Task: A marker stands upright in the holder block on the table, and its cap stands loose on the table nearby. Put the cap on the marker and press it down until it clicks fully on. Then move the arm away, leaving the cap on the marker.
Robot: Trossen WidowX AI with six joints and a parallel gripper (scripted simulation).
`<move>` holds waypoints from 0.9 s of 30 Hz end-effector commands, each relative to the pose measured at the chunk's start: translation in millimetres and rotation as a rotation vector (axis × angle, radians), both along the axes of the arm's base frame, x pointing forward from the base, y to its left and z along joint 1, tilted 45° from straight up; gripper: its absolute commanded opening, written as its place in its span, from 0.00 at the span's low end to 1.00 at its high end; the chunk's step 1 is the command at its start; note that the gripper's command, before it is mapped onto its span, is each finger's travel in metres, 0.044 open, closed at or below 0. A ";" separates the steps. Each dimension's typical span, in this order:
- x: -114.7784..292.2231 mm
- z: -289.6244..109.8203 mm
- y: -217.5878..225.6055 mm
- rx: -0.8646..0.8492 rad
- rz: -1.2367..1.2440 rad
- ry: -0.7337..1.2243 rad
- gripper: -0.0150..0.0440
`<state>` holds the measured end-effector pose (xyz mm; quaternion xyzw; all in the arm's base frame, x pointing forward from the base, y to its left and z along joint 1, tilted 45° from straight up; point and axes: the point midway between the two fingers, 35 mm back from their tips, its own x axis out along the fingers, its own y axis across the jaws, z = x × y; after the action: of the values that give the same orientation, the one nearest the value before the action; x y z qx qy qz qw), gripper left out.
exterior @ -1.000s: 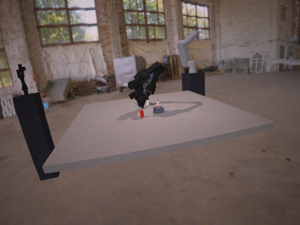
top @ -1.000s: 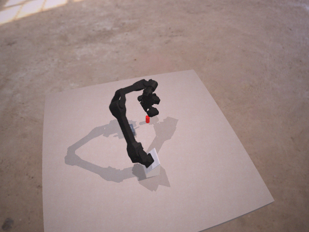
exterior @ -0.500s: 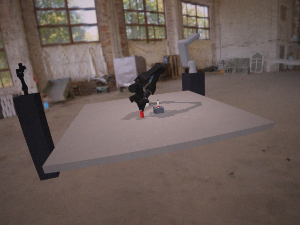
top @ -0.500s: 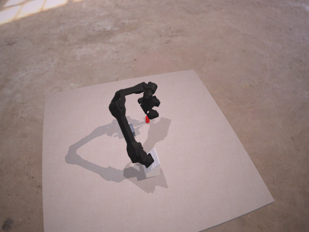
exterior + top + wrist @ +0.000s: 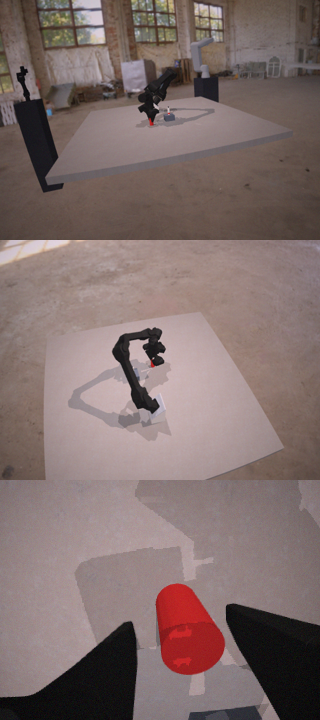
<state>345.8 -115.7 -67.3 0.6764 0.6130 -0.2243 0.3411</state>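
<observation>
1. Black parallel-jaw gripper (image 5: 180,640) – fingers half open, gripping nothing, gaps on both sides of cap.
2. Red cylindrical plastic cap (image 5: 187,636) stands upright on grey table (image 5: 54,540), btwn the fingertips.
3. Dark grey holder block (image 5: 169,117) w/ white marker (image 5: 168,110) – just beside fingers, apart from cap.
</observation>
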 end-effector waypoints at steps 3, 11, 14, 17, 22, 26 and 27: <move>-0.3 -7.0 8.7 0.008 -0.003 0.006 0.65; 0.4 -9.6 11.3 0.008 -0.003 0.006 0.48; 0.4 -9.6 11.3 0.008 -0.003 0.006 0.44; 0.4 -9.6 11.3 0.008 -0.003 0.006 0.41; 0.5 -8.2 9.8 0.008 -0.003 0.006 0.29; -0.6 0.1 1.0 0.007 -0.004 0.007 0.25; -0.9 2.2 -1.3 0.007 -0.004 0.007 0.25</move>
<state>343.6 -106.6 -71.9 0.6772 0.6180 -0.2257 0.3296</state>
